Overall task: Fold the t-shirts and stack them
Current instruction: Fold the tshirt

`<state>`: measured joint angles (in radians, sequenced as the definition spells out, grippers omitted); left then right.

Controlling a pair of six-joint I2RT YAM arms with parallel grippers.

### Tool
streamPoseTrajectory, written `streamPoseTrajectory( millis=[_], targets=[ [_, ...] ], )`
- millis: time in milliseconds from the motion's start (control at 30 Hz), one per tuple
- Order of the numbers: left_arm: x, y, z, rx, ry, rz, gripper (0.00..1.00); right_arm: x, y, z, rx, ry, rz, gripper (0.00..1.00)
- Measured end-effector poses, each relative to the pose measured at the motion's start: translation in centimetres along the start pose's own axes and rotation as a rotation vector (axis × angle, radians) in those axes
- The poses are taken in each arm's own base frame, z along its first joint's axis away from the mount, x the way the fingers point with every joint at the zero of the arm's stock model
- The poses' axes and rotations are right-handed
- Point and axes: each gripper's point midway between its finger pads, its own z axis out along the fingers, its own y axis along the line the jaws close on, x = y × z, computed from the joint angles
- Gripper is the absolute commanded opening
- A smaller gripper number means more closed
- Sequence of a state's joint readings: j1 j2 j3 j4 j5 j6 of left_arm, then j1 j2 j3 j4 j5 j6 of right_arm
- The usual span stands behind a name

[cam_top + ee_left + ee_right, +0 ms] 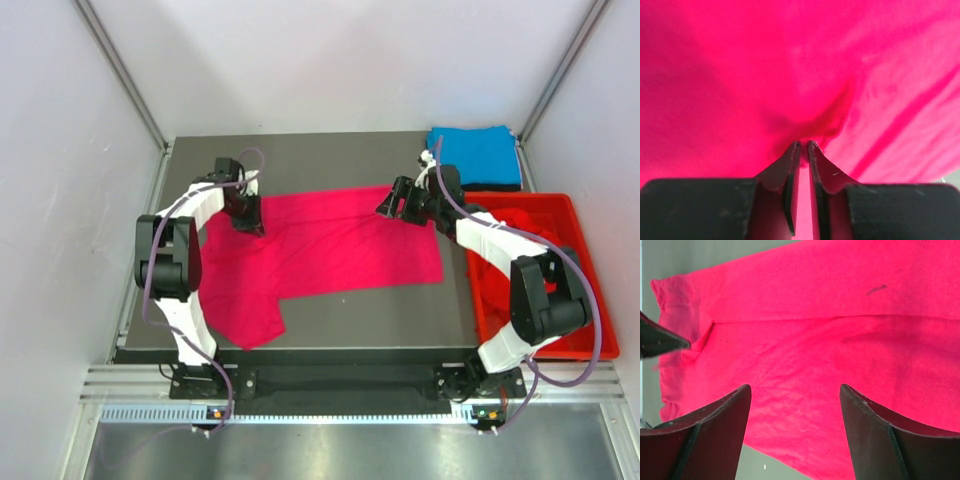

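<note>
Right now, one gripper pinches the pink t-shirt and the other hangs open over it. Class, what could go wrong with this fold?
1. The left gripper pinches only a small pucker of the pink t-shirt at its fingertips; it may slip out on lifting.
2. The right gripper is open and holds nothing; a one-sided lift would likely drag and bunch the cloth.

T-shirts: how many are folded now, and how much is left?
One looks done: the blue t-shirt lies folded in the far corner. In hand: the pink t-shirt lies spread out, left fingers pinching it, right fingers open above. Left: red t-shirts sit in the crate.
</note>
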<state>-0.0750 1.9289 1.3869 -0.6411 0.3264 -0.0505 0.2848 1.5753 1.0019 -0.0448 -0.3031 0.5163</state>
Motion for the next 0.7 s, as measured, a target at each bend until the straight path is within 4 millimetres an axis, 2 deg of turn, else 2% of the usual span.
streamPoseTrajectory(
  millis=[67,200,267,367,533,700],
  targets=[
    [1.5,-0.8,-0.1,0.029,0.032,-0.011,0.23,0.0,0.0,0.0,-0.002,0.001,0.000,0.72],
    [5.3,-3.7,-0.8,0.145,0.093,-0.030,0.28,0.1,0.1,0.0,-0.005,0.003,0.000,0.72],
    [6.4,-5.2,-1.4,0.204,0.110,-0.029,0.28,0.1,0.1,0.0,-0.006,0.004,0.000,0.72],
    [6.5,-6.2,-2.3,0.234,0.097,-0.022,0.31,0.1,0.2,0.0,-0.011,0.007,0.001,0.72],
    [5.0,-4.9,-3.1,0.135,0.027,-0.039,0.32,0.4,0.1,0.2,-0.014,0.018,0.004,0.72],
    [3.1,-1.7,-2.9,-0.028,-0.027,-0.100,0.33,1.4,-0.5,0.7,-0.007,0.045,0.011,0.72]
  ],
)
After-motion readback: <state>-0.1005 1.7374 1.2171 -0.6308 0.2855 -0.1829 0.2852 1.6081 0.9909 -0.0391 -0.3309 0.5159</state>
